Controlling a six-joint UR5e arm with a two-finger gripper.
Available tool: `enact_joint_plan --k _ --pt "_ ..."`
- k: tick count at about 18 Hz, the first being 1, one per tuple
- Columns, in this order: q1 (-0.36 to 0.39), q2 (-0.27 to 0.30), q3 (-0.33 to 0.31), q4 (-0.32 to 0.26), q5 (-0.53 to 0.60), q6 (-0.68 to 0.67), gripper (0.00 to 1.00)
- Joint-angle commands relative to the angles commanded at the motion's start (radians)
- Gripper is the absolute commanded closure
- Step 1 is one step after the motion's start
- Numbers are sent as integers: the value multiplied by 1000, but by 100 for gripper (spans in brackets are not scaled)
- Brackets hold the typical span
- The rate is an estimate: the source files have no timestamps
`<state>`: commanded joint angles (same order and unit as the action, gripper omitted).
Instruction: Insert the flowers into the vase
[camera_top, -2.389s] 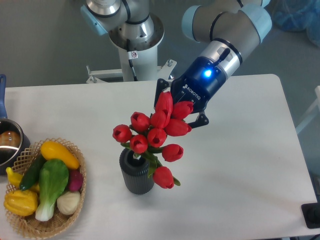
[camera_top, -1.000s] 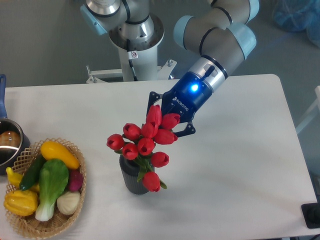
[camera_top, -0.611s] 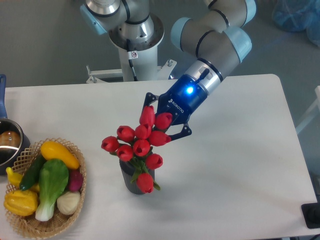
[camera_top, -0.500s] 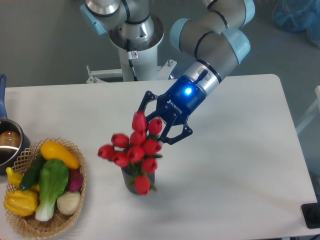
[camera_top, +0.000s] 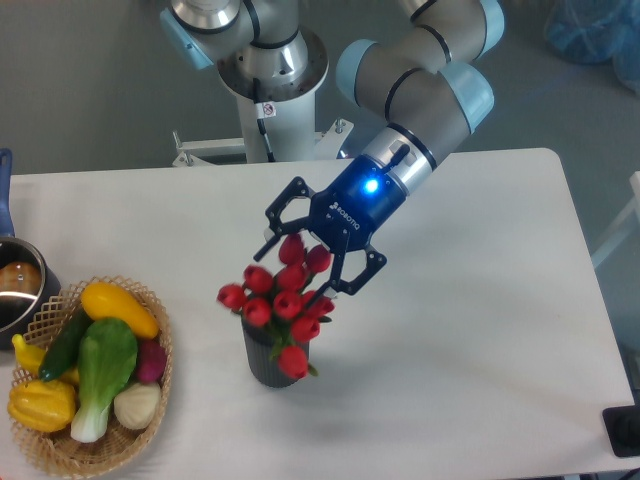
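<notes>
Although the flowers now stand with their stems inside the vase, near the table's centre, the red heads sit low over the mouth and one bloom droops over the rim at about 4 o'clock. Gripper is spread wide at roughly 1 o'clock from the vase, its fingers flanking the topmost blooms and holding nothing. Judgement: release looks complete; the withdrawal should go up along the arm's own axis so neither finger snags a bloom and tips the vase. Wicker basket of toy vegetables lies at 9 o'clock, well apart.
</notes>
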<state>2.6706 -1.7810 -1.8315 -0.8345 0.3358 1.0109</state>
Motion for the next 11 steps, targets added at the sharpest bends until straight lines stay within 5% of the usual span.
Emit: enact_joint_plan --k 11 --pt "77 72 6 0 -34 -11 0"
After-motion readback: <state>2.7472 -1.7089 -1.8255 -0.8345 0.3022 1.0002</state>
